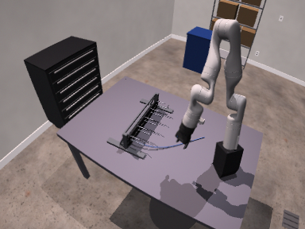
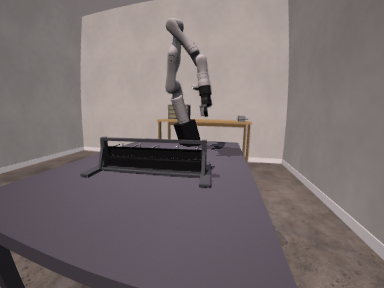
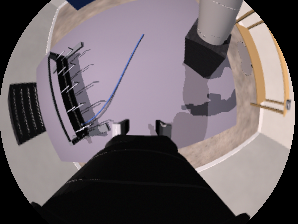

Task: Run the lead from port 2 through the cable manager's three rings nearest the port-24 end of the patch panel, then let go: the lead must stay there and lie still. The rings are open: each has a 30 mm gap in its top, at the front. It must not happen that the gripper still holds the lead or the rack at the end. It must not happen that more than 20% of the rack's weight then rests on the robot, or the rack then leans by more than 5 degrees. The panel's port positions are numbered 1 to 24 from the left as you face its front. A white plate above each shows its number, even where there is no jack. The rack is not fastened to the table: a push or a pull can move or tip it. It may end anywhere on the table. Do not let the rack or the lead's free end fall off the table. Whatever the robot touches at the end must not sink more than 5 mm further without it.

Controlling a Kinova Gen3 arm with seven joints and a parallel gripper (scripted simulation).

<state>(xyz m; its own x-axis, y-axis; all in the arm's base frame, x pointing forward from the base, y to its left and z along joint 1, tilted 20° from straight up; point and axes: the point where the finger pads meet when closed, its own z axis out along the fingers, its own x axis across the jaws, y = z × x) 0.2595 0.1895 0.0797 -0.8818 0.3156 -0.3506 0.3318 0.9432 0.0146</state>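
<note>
Jaws open above table, to the side of lead [image 3: 127, 70].

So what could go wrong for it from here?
1. The blue lead lies loose on the table, its free end pointing toward the arm's base; a clumsy grab could flick it toward the edge.
2. The rack only rests on the table, so tugging the lead could drag or tip it.
3. The gripper, jaws wide open and empty, hangs above the table, to the side of the lead; coming down off-line, it could miss so thin a cable.
</note>
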